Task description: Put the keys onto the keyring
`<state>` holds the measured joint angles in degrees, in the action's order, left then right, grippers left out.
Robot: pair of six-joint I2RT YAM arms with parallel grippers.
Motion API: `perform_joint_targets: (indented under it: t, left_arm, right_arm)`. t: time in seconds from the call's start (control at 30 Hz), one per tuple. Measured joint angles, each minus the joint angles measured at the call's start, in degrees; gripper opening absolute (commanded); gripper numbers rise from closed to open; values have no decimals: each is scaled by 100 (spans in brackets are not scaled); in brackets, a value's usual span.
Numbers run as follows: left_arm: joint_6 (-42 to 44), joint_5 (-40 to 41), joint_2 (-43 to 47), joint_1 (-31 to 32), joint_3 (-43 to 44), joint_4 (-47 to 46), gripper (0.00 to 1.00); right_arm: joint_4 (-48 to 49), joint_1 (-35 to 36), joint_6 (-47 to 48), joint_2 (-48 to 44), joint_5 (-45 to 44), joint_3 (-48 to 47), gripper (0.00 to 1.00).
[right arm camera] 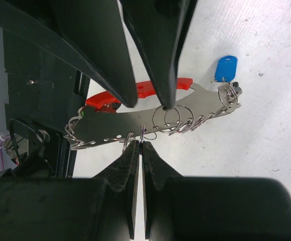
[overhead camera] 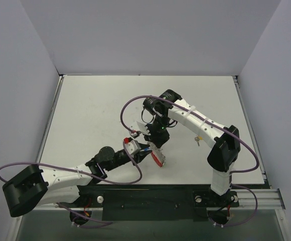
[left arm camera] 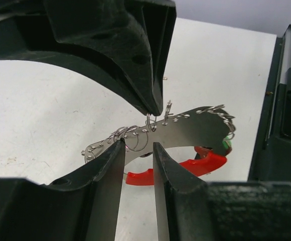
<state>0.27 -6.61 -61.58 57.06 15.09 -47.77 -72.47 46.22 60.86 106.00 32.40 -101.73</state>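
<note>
Keyring, a holed silvery strip with red grip, near the middle of the table's near edge. Right pincer pinches one split ring, apparently to steady it. Left pincer stands part-open at the strip, clamping nothing visible. Blue-capped key sits at the strip's end.

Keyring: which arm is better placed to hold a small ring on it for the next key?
Right, probably. The right end effector is shut on a ring at the keyring's edge; the left end effector stands open by it, gripping nothing.
</note>
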Motion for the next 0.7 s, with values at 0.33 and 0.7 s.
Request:
perform_joint_targets:
  t: [0.33,0.7]
  left_arm:
    - [162,129,-984,59,225,-780,34]
    - [-103,90,-1231,61,232,-1335,33]
  right_arm:
    - [-153,-39,-107,52,-37,-7,0]
    - [-170,-120,-315,52,131,-7,0]
